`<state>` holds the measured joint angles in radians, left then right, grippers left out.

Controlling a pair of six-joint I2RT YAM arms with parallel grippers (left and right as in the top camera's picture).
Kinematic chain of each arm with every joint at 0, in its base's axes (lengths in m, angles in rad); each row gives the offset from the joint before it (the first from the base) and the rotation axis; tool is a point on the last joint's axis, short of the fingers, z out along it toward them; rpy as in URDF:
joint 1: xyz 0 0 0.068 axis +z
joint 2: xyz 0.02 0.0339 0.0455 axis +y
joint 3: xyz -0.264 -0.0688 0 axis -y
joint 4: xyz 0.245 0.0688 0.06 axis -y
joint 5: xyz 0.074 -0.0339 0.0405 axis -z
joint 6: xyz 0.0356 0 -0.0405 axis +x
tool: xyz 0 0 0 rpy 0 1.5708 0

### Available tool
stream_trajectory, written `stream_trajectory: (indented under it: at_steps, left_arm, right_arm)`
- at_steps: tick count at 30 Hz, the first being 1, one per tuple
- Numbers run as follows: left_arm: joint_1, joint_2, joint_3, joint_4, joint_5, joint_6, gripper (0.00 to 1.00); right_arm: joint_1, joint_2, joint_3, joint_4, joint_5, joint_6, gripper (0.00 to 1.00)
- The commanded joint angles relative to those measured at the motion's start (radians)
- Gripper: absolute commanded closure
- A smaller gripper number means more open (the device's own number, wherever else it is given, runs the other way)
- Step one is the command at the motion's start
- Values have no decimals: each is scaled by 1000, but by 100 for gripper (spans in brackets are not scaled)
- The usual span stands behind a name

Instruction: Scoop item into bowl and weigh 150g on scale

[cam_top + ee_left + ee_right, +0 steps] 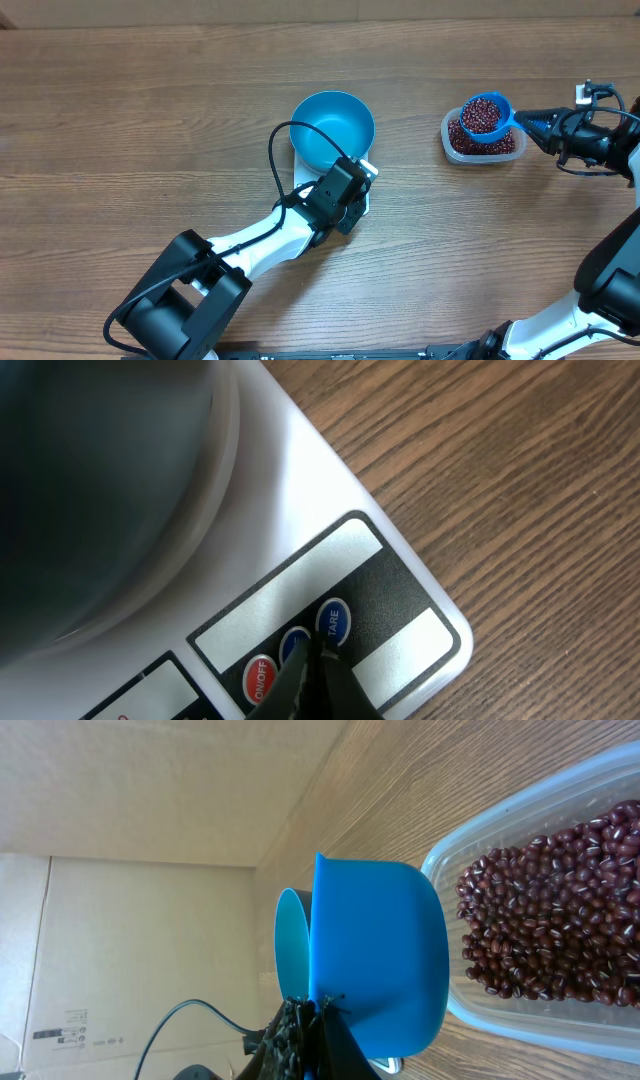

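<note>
While the left gripper [312,678] fills the bottom of its wrist view, jaws pinched together on nothing, its tip is down among the buttons of the scale [300,490]. You can read the blue TARE button [333,620] and the red ON/OFF button [259,680], and a third blue one is half hidden behind the fingers. Whether the tip actually presses, I cannot tell. Just past it the scale's rounded corner ends at lower right, and bare table [520,480] runs on to the right edge. At upper left the bowl [90,490] looms as a dark blur standing on the scale. Over on the right wrist view, the right gripper [315,1020] is clamped on the handle of the scoop [385,960], showing only its blue underside. Beyond it, the beans [550,920] lie heaped in the tub [520,825] at the right edge. Only the overhead view shows the scoop itself loaded with beans above the tub, well apart from the bowl at centre. That view also has wide open wood across the left and top. A cardboard box [120,960] at far left carries print too small to read.
</note>
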<state>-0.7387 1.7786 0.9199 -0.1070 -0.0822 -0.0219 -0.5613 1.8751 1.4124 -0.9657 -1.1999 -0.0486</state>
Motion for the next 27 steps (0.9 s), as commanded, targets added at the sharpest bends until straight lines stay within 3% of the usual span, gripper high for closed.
stream_trajectory:
  at_steps: [1, 27]
  left_arm:
    - [1, 6, -8, 4, 7, 19, 96]
    - [27, 6, -8, 8, -67, 15, 96]
  right_arm:
    - [-1, 4, -5, 2, -28, -9, 96]
    - [-1, 4, -5, -13, -24, -10, 96]
